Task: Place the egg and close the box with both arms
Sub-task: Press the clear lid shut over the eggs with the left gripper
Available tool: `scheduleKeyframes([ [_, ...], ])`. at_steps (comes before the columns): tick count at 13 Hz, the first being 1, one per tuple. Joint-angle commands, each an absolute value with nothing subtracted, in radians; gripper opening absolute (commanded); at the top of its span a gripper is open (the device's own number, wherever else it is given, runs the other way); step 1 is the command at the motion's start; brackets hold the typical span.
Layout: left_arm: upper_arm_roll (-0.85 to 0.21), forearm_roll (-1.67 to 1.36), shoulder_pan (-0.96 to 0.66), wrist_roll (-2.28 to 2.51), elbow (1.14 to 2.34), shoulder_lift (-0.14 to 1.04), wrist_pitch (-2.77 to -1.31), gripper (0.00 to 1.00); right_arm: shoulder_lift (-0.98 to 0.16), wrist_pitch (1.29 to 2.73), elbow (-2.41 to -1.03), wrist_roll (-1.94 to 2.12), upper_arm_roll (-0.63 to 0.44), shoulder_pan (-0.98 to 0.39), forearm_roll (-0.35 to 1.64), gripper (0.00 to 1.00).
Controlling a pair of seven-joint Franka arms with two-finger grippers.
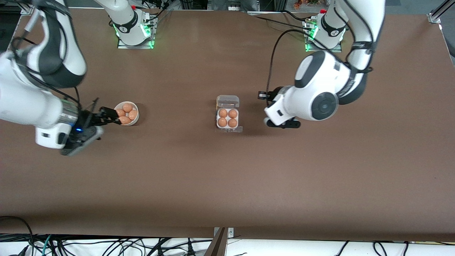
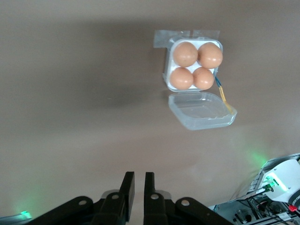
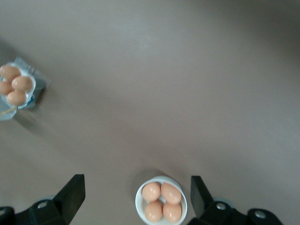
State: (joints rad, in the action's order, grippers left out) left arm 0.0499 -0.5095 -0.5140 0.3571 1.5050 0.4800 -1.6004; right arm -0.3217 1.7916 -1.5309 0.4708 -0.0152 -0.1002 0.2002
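The box (image 1: 218, 118) (image 2: 168, 70) lies mid-table with its clear lid (image 1: 228, 101) (image 2: 202, 110) folded open, farther from the front camera than the tray. Every cell of the tray holds a brown egg (image 1: 223, 113) (image 2: 185, 54). My left gripper (image 1: 263, 95) (image 2: 139, 176) hovers beside the box toward the left arm's end, shut with nothing between its fingers. At the white bowl (image 1: 136, 108) (image 3: 139, 206), which holds several more brown eggs, my right gripper (image 1: 111, 116) (image 3: 137, 183) is open and empty, its fingers spread wide above the bowl.
Bare brown tabletop surrounds the box and the bowl. The two arm bases (image 1: 133, 26) (image 1: 325, 32) stand along the table's edge farthest from the front camera. Cables hang past the table's near edge (image 1: 227, 236).
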Motion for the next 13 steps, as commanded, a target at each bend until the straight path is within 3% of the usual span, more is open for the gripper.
scheduleKeyframes([
  [1,0.061,-0.575,-0.578,0.455,1.477,0.54,-1.65,0.14,-0.233,1.744,-1.578,0.292,-0.006,-0.06,0.11,1.0],
  [4,0.061,-0.587,-0.662,0.57,1.477,0.59,-1.707,0.13,-0.161,1.664,-1.575,0.008,0.012,-0.058,0.023,1.0],
  [10,0.061,-0.581,-0.744,0.646,1.474,0.65,-1.709,0.12,-0.055,1.655,-1.566,-0.029,0.012,0.003,-0.061,1.0],
  [13,0.061,-0.583,-0.759,0.65,1.471,0.686,-1.709,0.13,-0.018,1.57,-1.559,-0.028,-0.008,0.014,-0.049,1.0],
])
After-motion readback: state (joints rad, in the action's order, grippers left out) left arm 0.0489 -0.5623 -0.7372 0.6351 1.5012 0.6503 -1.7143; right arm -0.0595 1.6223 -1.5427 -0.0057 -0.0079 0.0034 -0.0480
